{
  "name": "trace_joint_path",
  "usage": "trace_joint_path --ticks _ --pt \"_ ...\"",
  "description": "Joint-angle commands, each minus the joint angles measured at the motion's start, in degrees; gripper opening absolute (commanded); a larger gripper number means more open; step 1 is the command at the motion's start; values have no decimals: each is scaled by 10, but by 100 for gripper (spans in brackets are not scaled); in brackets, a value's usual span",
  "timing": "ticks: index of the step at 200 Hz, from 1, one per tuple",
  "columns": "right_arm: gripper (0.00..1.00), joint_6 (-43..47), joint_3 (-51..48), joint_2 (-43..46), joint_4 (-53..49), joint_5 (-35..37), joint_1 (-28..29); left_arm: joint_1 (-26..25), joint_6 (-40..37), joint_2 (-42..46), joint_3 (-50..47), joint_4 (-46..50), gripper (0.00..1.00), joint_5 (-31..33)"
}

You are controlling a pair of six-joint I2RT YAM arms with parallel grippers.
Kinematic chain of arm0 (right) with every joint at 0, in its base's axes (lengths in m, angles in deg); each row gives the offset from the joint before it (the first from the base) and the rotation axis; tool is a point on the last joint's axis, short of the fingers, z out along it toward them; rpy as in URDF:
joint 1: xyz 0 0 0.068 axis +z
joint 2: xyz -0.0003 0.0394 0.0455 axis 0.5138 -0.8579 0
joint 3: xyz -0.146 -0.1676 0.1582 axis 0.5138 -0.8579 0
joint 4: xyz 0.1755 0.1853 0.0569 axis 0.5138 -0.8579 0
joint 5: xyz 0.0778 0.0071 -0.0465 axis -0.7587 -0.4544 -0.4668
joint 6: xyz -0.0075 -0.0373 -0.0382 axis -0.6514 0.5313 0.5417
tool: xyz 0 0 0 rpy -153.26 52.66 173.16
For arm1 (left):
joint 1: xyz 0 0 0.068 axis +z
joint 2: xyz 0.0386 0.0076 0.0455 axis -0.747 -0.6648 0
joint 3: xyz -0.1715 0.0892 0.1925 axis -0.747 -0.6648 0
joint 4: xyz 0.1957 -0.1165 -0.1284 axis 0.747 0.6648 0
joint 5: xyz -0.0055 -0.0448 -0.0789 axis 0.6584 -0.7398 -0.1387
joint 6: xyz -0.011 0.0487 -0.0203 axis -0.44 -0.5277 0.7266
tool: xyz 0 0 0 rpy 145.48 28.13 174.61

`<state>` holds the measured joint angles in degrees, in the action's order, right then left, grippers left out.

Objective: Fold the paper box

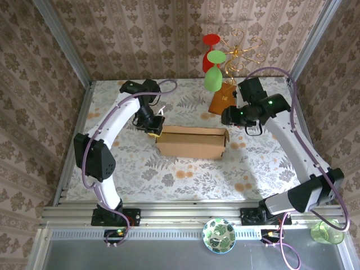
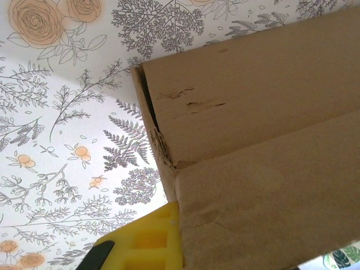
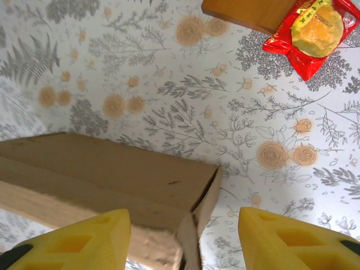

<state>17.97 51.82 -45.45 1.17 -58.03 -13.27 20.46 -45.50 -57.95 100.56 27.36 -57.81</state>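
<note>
- The paper box point(image 1: 193, 142) lay at the middle of the table point(image 1: 140, 174), its long side running left to right, the walls up and the top folded over.
- The left gripper point(image 1: 152, 130) sat at the box's left end with its jaws closed. In the left wrist view one yellow finger point(image 2: 149, 244) pressed against the end wall, and cardboard covered the place of the other. It seemed to pinch that wall, likely to anchor the box.
- The right gripper point(image 1: 228, 116) hung over the box's far right corner, jaws spread. Its fingers point(image 3: 79, 239) straddled the corner without clear contact, probably lined up to press or clamp that end.
- An orange packet point(image 1: 221, 100) lay just beyond the right gripper, apart from the box, with a red snack bag point(image 3: 312, 31) beside it. Both looked out of the fold's way.
</note>
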Motion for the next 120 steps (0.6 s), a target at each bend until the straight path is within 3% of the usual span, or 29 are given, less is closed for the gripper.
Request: trace_joint_path --ticks 1,120 --pt "50 57 7 -17 -18 -1 1 6 3 -26 21 42 8 23" --pt "30 66 -63 21 -13 25 18 4 0 -53 59 54 8 18"
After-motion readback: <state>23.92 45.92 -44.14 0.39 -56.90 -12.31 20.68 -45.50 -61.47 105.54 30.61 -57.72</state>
